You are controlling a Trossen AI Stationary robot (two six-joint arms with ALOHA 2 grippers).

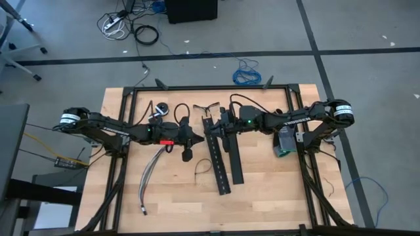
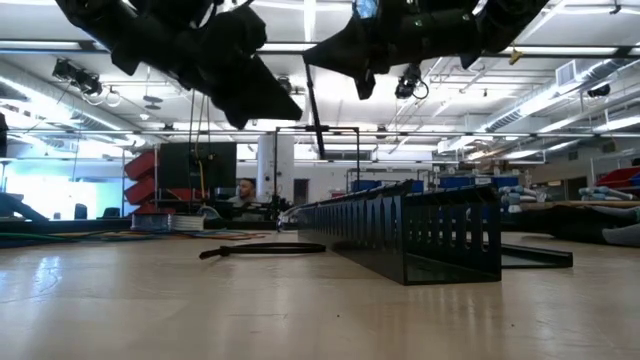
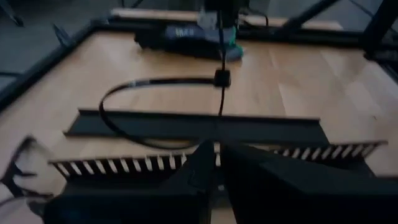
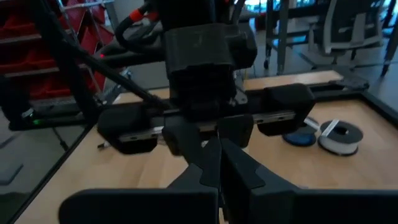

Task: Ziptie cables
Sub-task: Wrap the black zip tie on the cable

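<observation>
Overhead, both arms met near the middle of the table [image 1: 262,196]. The left gripper [image 1: 199,137] had its fingers pinched together on a thin black ziptie [image 3: 221,93], which curved out in a wide loop from the fingertips. The right gripper [image 1: 211,126] faced it, its fingers closed tight too; I couldn't tell whether they gripped the same ziptie. Another ziptie [image 1: 199,169] lay curled on the wood beside the wide black slotted strips [image 1: 223,160]. The cables [image 1: 149,177] lay loose on the table, below the left arm.
</observation>
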